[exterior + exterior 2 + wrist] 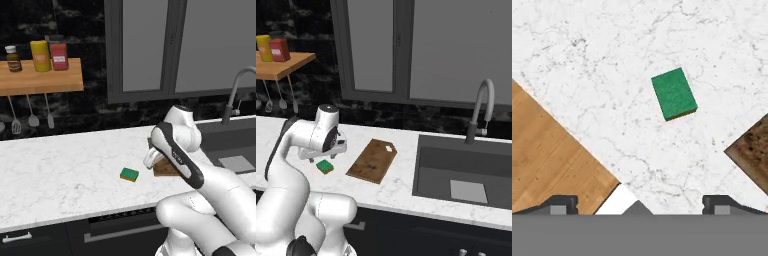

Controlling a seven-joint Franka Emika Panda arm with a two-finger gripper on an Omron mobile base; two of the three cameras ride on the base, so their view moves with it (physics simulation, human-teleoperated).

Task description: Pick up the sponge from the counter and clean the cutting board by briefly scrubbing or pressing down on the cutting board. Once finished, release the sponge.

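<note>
The sponge lies green side up on the white marble counter, a little left of the dark brown cutting board. In the hand view the sponge sits free above centre, with a corner of the cutting board at the right edge. My gripper hovers above the counter near its front edge, open, its two dark fingertips wide apart with nothing between them. From the right base view the gripper hangs just above and beside the sponge. My arm hides most of the board in the left base view.
A dark sink with a curved faucet lies right of the board. A wooden wall shelf carries bottles, with utensils hanging under it. Wooden floor shows past the counter's front edge.
</note>
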